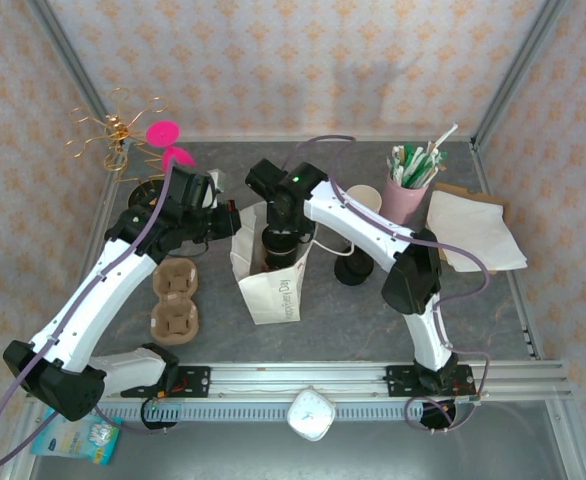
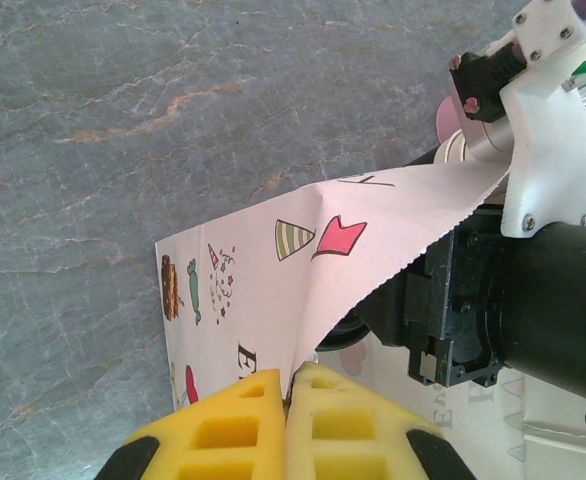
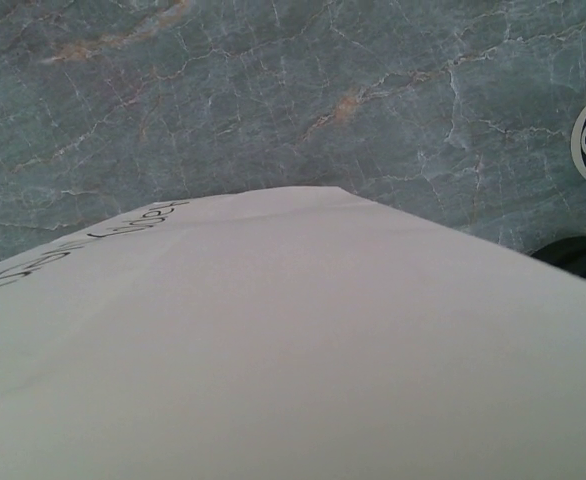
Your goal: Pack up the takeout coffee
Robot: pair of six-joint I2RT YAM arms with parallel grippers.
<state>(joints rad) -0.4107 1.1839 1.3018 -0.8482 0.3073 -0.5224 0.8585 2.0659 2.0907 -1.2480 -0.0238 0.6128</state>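
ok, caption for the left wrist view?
Left gripper shut on the rim of the paper bag, right arm at its mouth.

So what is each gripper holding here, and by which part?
The left gripper pinches the paper bag by its top rim, jaws shut. The right gripper is down inside the bag; whether it holds anything cannot be told.

Left arm (image 1: 93,300) and right arm (image 1: 363,225) show white shells, black joints, mauve cables (left hand (image 2: 289,388): yellow pocketed fingers (image 2: 228,428)).
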